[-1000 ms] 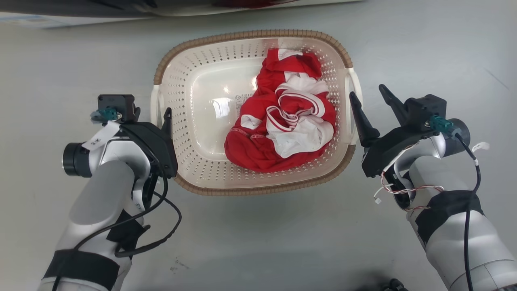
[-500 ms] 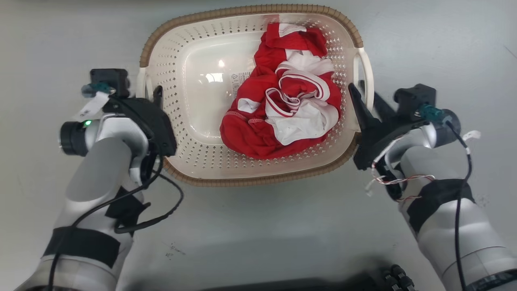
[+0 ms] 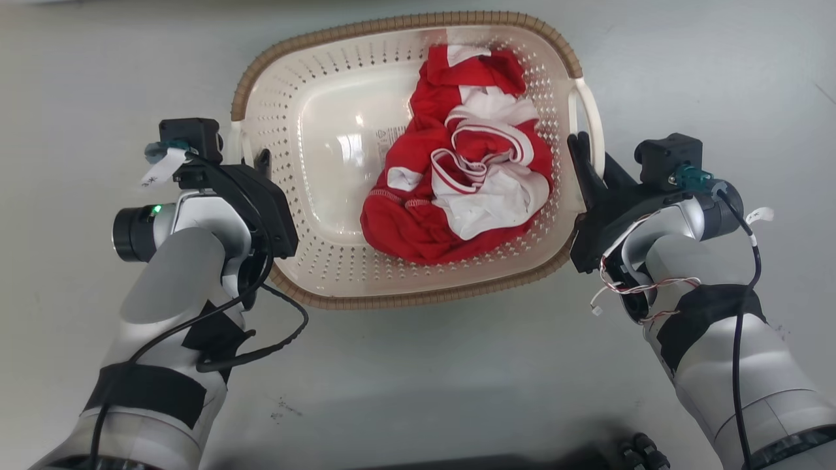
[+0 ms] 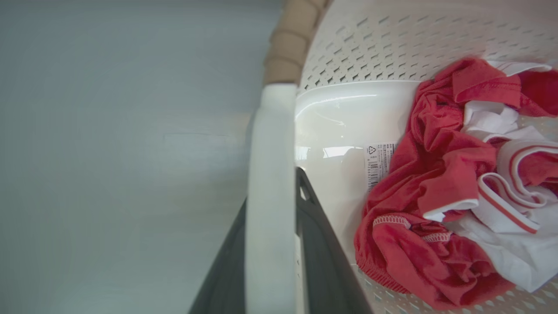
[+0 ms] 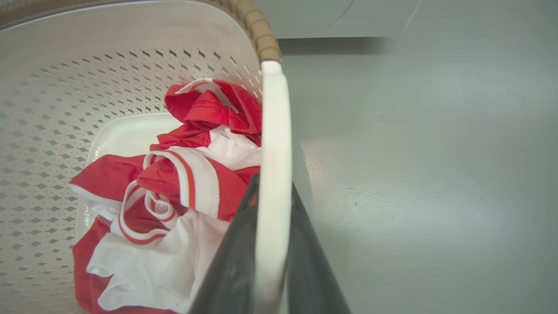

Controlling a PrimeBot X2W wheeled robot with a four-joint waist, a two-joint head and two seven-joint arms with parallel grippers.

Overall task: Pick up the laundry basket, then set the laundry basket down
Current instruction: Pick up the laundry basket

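The laundry basket (image 3: 405, 27) is cream-white and perforated with a brown woven rim, and is between my arms. Red and white clothes (image 3: 457, 189) are heaped in its right half. My left gripper (image 3: 253, 160) is shut on the basket's white left handle (image 4: 270, 144), which runs between the two dark fingers (image 4: 324, 261). My right gripper (image 3: 591, 153) is shut on the right handle (image 5: 273, 122), with a dark finger (image 5: 233, 261) on each side of the bar. I cannot tell whether the basket's bottom has left the floor.
Plain grey floor (image 3: 418, 378) surrounds the basket on all sides. A printed label (image 3: 385, 140) is stuck to the basket's bottom. Dark parts of my own base (image 3: 637, 450) show at the lower edge of the head view.
A second ago my right gripper stood open astride the right handle; its fingers have closed on it. The head camera has shifted and the basket looks larger and nearer.
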